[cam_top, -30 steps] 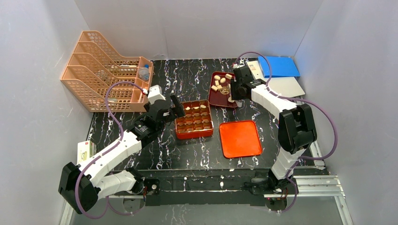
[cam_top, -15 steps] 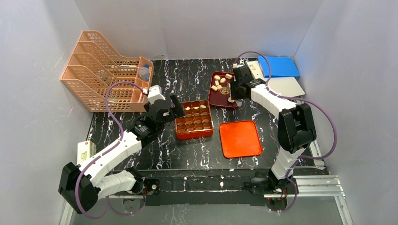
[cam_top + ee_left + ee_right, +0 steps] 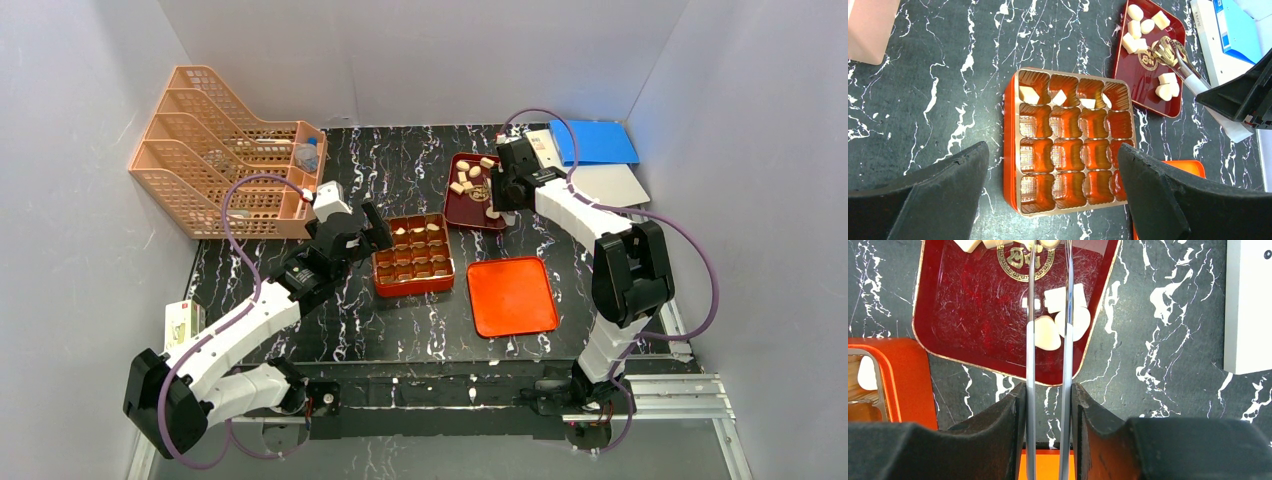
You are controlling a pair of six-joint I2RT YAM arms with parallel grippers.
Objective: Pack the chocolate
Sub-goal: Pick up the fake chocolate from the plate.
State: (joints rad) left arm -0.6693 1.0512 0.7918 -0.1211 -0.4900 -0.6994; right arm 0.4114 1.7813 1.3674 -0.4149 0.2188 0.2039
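Several pale chocolate pieces [image 3: 467,176] lie in the dark red tray [image 3: 470,212]. Four more [image 3: 1059,97] sit in the top row of the orange-red compartmented box [image 3: 1068,150]. My right gripper [image 3: 1048,390] is shut on metal tongs [image 3: 1030,340], whose arms run over two or three pieces [image 3: 1048,335] toward the tray's gold emblem. The tong tips [image 3: 1164,47] sit by that emblem; whether they hold a piece I cannot tell. My left gripper [image 3: 1052,150] is open above the box's near rows, its fingers either side of it with nothing between them.
A flat orange lid [image 3: 511,296] lies to the right of the box. A peach file rack [image 3: 225,150] stands at the back left. A blue folder [image 3: 592,141] and a pale board [image 3: 610,185] lie at the back right. A small carton [image 3: 180,322] sits at the left edge.
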